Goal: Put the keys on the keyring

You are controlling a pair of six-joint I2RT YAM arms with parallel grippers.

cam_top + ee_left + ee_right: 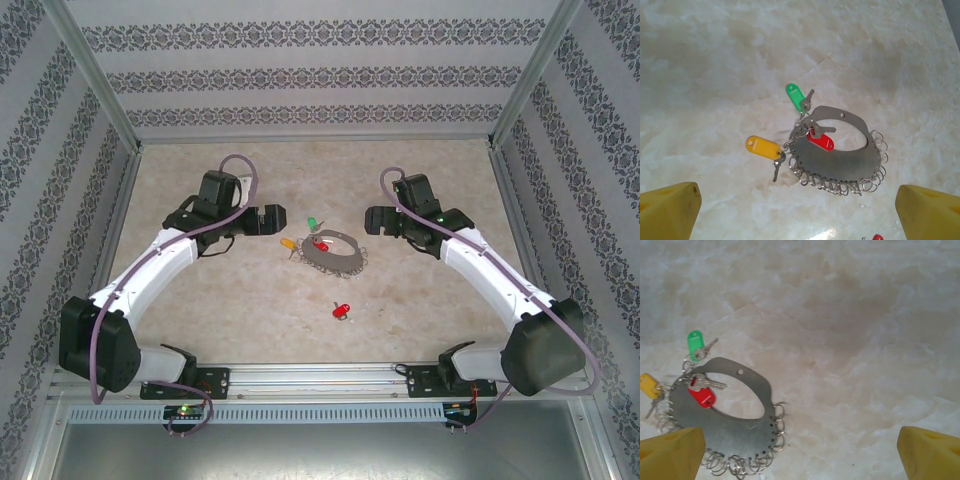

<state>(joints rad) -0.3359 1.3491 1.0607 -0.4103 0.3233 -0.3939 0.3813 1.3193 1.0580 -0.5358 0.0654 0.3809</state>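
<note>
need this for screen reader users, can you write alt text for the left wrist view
A grey keyring fringed with silvery rings lies on a pale marbled table, with a green-tagged key and a yellow-tagged key at its left edge and a red-tagged key across its opening. The open left gripper frames it, yellow fingertips in the bottom corners.

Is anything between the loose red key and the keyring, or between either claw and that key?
Nothing visible does. The loose red key lies on bare table, apart from the keyring, toward the near edge. The left claw and right claw are open.
</note>
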